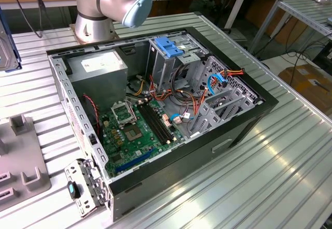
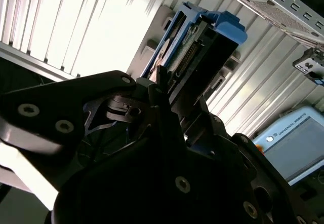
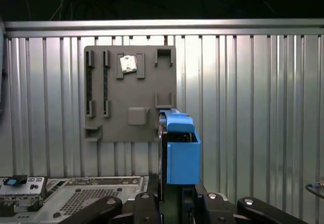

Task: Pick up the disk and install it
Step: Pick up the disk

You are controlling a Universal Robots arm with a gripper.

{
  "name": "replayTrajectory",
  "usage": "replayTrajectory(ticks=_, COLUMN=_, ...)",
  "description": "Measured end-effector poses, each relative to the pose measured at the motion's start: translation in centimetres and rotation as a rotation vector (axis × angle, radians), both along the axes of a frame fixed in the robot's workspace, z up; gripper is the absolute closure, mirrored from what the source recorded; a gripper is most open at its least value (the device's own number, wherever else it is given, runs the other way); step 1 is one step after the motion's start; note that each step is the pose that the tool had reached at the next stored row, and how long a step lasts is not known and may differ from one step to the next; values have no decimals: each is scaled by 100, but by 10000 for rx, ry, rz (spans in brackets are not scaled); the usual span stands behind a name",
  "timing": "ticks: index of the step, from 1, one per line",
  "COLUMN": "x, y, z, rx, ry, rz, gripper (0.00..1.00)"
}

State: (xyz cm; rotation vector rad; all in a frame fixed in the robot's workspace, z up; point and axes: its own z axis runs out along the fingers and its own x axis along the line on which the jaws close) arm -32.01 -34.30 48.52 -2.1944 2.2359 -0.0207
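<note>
over the grey slotted fixture plate (image 3: 132, 89) on the ribbed metal desk (image 3: 253, 107), the black gripper (image 3: 177, 201) has the flat grey metal disk with bright blue plastic carrier rails (image 3: 181, 155). it looks a solid hold: in both wrist views the dark fingers (image 2: 161, 79) are pinching the disk's near end across its broad faces, and the far end sticks straight out toward the plate. the disk (image 2: 205, 44) stands on edge, and a connector strip shows on it in the second wrist view. whether its far end is clear of the plate's holder slots or touching them, i cannot tell.

the open black computer case (image 1: 244, 130) lies on the same desk near that plate (image 1: 23, 159), with a tall metal drive cage topped by a blue bracket (image 1: 168, 53) inside it.

by my reading this one handles stiff and dense, heavy for its size, with no give in the metal body. the plastic rails may flex or slip a little, and the connector won't like knocks. the best purchase is across the flat faces, as now, keeping off the connector.
</note>
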Motion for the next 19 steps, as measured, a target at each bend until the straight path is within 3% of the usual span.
replayTrajectory(ticks=5, x=74, y=0, z=0, rx=0, ry=1, rz=0, gripper=65)
replayTrajectory(ticks=14, x=278, y=0, z=0, rx=0, ry=-1, rz=0, gripper=65)
replayTrajectory(ticks=19, x=312, y=0, z=0, rx=0, ry=0, rz=0, gripper=65)
